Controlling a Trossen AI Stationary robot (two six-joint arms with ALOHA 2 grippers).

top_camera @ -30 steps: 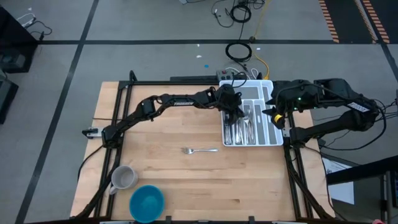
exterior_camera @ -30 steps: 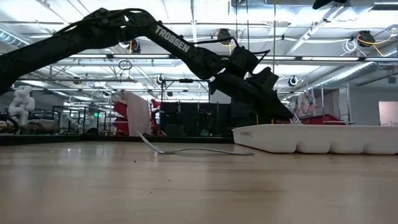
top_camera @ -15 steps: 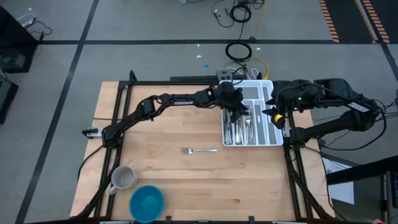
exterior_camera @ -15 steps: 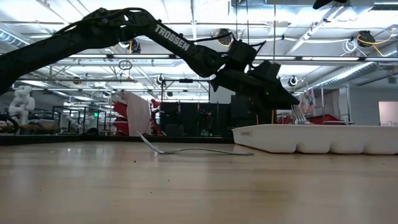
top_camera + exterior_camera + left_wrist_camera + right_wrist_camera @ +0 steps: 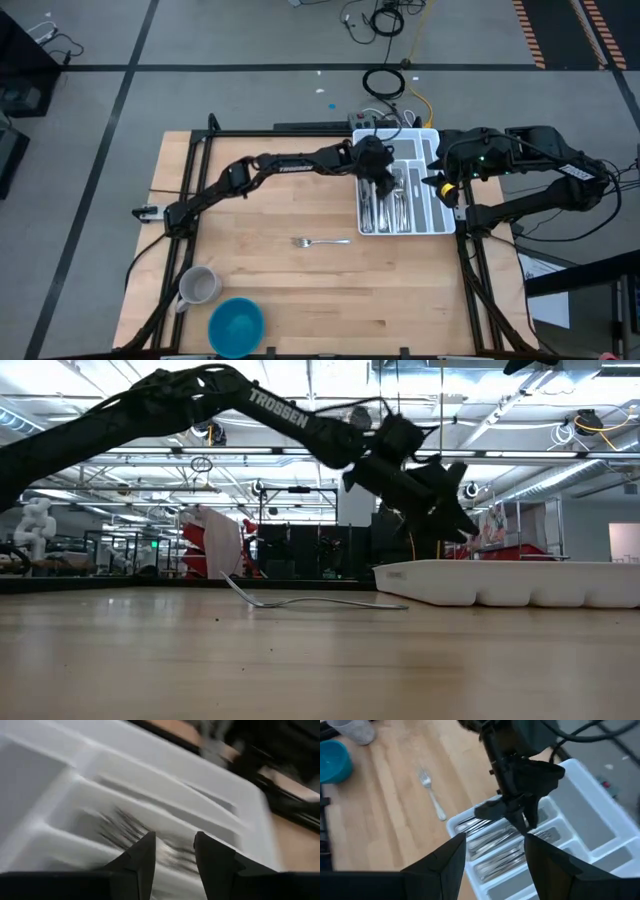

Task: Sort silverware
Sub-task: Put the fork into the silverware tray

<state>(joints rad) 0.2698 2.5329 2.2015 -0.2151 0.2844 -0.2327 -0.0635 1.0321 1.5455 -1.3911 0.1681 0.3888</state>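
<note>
Left gripper [image 5: 376, 186] had lifted off the tray [image 5: 436, 215], fingers open, empty; right gripper [image 5: 492, 851] waited open; next, table fork [image 5: 322, 241].

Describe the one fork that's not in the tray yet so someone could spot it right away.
Start at the white organiser tray on the wooden table's right side. Just to its left a single fork lies flat on bare wood, the only silverware outside the tray.

Tray [image 5: 437, 180] at table's [image 5: 300, 290] far right, silverware [image 5: 388, 208] in its compartments. One fork [image 5: 322, 241] on table left of tray. Mug [image 5: 198, 286] and bowl [image 5: 236, 326] near-left corner.
</note>
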